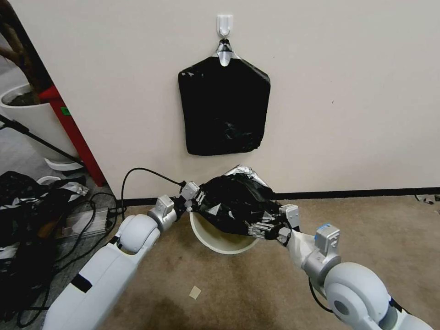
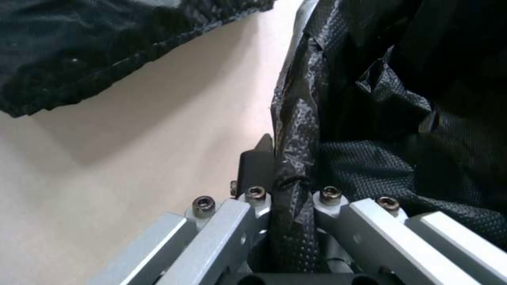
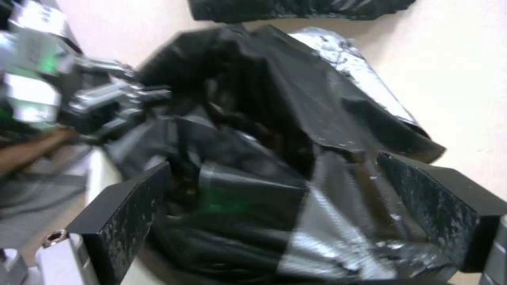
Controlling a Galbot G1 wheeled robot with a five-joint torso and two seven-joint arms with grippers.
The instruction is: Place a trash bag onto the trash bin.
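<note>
A: Left tool [image 1: 198, 205]?
B: Clenched on the trash bag [image 1: 236, 201]. In the left wrist view a pinched fold of the bag [image 2: 288, 190] runs right betw. its fingers [image 2: 256, 168].

A: Right tool [image 1: 262, 228]?
B: Released. In the right wrist view its two black pads [image 3: 126, 213] stand wide apart w/ bag plastic [image 3: 253, 158] bunched betw. them, not pinched. In the head view it sits at the bag's lower right edge, centre of frame.

A: Where's the bag?
B: Centre of the head view, a crumpled black heap w/ a greyish top edge, sitting over the mouth of the trash bin [image 1: 215, 243]. Bin's cream rim shows below the bag, on the carpet [image 1: 238, 288], close to the wall [image 1: 343, 91].

A: Anything else?
B: Flat black pack of bags [image 1: 223, 107] hangs from a white hook [image 1: 224, 24] on the wall, upper centre, above the bin.
</note>
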